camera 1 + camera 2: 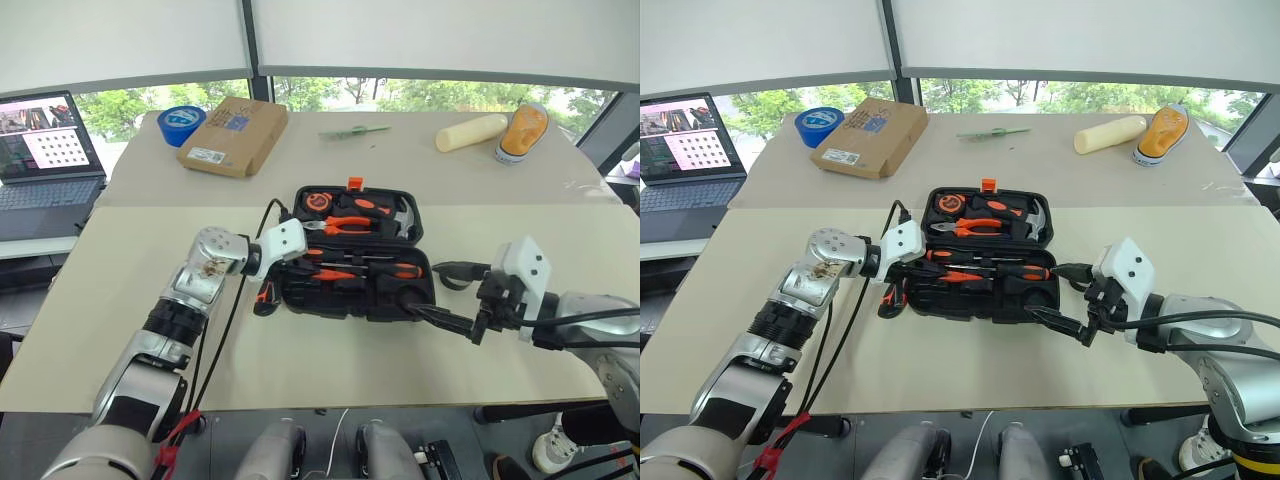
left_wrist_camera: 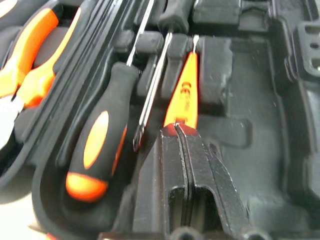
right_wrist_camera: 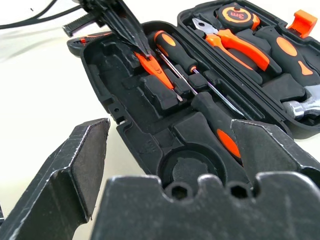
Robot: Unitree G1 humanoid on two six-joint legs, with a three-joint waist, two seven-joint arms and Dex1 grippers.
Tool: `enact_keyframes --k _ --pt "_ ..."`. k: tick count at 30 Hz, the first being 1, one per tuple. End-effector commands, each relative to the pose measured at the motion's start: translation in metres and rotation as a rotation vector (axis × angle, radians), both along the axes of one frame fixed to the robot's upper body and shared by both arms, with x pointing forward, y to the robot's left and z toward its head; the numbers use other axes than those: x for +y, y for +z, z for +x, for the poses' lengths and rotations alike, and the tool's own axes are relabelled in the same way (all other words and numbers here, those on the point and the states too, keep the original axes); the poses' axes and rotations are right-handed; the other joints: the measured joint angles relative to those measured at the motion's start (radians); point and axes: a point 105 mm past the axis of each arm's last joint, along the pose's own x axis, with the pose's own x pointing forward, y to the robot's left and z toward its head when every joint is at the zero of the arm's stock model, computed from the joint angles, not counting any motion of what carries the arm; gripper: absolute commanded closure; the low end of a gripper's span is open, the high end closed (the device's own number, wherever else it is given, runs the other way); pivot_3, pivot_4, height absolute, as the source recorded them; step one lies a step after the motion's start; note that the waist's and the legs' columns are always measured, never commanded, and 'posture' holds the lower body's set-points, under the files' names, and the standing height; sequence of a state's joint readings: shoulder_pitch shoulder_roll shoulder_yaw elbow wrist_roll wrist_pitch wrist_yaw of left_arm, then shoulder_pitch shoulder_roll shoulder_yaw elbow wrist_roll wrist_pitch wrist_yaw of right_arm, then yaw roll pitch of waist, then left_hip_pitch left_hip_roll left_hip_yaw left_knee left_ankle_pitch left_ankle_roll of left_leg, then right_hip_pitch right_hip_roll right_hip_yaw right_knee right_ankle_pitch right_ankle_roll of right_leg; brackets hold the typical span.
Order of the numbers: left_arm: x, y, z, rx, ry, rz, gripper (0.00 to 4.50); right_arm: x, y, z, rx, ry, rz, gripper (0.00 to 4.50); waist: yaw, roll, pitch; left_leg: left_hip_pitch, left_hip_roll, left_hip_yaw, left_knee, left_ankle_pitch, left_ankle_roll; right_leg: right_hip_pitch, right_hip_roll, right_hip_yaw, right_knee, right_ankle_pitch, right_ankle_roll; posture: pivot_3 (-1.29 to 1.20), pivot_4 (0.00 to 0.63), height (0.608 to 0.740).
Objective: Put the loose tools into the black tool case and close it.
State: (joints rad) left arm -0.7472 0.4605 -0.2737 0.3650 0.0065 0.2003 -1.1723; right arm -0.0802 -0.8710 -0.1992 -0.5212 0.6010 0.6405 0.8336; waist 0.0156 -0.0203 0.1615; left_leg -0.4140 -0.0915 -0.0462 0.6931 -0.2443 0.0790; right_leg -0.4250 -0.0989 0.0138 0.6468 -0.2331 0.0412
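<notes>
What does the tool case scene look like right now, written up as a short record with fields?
case: black tool case lies open on the table
in case: two screwdrivers, slim orange tester screwdriver, pliers, tape measure, hammer
left gripper: shut on the tester screwdriver's end, over a recess
right gripper: open, beside the case's right end, holding nothing
outside case: orange-black utility knife at the case's left edge
round recess: empty
</notes>
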Motion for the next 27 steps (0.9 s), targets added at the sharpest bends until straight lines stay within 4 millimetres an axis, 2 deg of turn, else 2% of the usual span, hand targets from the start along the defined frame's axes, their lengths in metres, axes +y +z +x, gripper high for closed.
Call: enact_keyframes --k 1,8,10,12,15,17,19,21,22,23,25,27 --pt "0.001 -0.006 0.003 0.004 0.035 0.021 4.44 0.005 0.008 0.0 -0.047 0.026 0.004 0.0 0.003 0.0 0.0 0.0 0.0 0.0 0.0 0.0 0.0 0.0 0.0 0.0 0.0 0.0 0.0 0.0 0.15 0.738" --pt "0.001 -0.015 0.003 0.026 0.04 0.026 4.44 0.005 0.009 0.0 -0.048 0.027 0.003 0.0 0.006 0.0 0.0 0.003 0.0 0.0 0.0 0.0 0.0 0.003 0.0 0.0 0.0 0.0 0.0 0.0 0.15 0.738" --pt "0.003 -0.009 0.003 0.018 0.051 0.007 4.44 0.005 0.009 0.001 -0.048 0.029 0.003 0.0 0.006 0.0 0.0 0.003 0.0 0.0 0.0 0.0 0.0 0.003 0.0 0.0 0.0 0.0 0.0 0.0 0.15 0.738" --pt "0.009 0.005 0.004 -0.006 0.079 -0.028 4.44 0.007 0.009 0.001 -0.052 0.038 0.002 0.0 0.005 0.0 0.0 0.003 0.0 0.0 0.0 0.0 0.0 0.003 0.0 0.0 0.0 0.0 0.0 0.0 0.15 0.738" --pt "0.028 0.039 -0.001 -0.027 0.149 -0.124 3.78 0.009 0.012 0.004 -0.066 0.06 -0.003 0.0 -0.005 0.0 0.0 0.002 0.0 0.0 0.0 0.0 0.0 0.001 0.0 0.001 0.0 0.0 0.0 0.0 0.15 0.738" --pt "0.049 0.061 -0.011 -0.043 0.229 -0.191 3.02 0.011 0.014 0.008 -0.074 0.08 -0.005 0.0 -0.011 0.0 0.0 0.001 0.001 0.0 -0.001 0.0 -0.001 -0.001 0.001 0.001 0.001 0.0 0.0 0.0 0.15 0.738" --pt "0.071 0.073 -0.023 -0.043 0.326 -0.231 2.26 0.013 0.015 0.011 -0.07 0.11 -0.008 0.0 -0.016 0.0 0.0 0.0 0.001 0.0 -0.001 0.0 -0.002 -0.003 0.001 0.001 0.001 0.0 0.0 0.0 0.15 0.738" --pt "0.092 0.074 -0.034 -0.033 0.418 -0.237 1.4 0.014 0.014 0.013 -0.064 0.137 -0.017 0.0 -0.019 0.001 0.0 0.0 0.002 0.0 -0.002 0.0 -0.003 -0.003 0.0 0.002 0.001 0.0 0.0 0.0 0.15 0.738" --pt "0.101 0.072 -0.04 -0.023 0.459 -0.231 1.11 0.014 0.014 0.014 -0.061 0.149 -0.021 0.0 -0.018 0.001 0.0 0.001 0.002 0.0 -0.002 -0.001 -0.003 -0.003 0.001 0.001 0.001 0.0 0.0 0.0 0.15 0.738" --pt "0.114 0.066 -0.046 -0.006 0.522 -0.218 0.62 0.015 0.014 0.015 -0.051 0.165 -0.02 0.0 -0.019 0.001 0.0 0.002 0.002 0.0 -0.003 -0.001 -0.003 -0.002 0.002 0.001 0.001 0.0 0.0 0.0 0.15 0.738" --pt "0.142 0.049 -0.06 0.05 0.662 -0.188 0.02 0.018 0.015 0.014 -0.025 0.218 -0.014 0.0 -0.018 0.001 0.0 0.003 0.002 0.0 -0.003 -0.001 -0.003 -0.001 0.002 0.001 0.0 0.0 0.0 0.0 0.15 0.738" --pt "0.154 0.038 -0.07 0.086 0.734 -0.167 0.02 0.02 0.016 0.014 -0.022 0.252 -0.021 0.0 -0.015 0.001 0.0 0.004 0.002 0.0 -0.003 -0.001 -0.003 0.0 0.002 0.001 0.0 0.0 0.0 0.0 0.15 0.738"
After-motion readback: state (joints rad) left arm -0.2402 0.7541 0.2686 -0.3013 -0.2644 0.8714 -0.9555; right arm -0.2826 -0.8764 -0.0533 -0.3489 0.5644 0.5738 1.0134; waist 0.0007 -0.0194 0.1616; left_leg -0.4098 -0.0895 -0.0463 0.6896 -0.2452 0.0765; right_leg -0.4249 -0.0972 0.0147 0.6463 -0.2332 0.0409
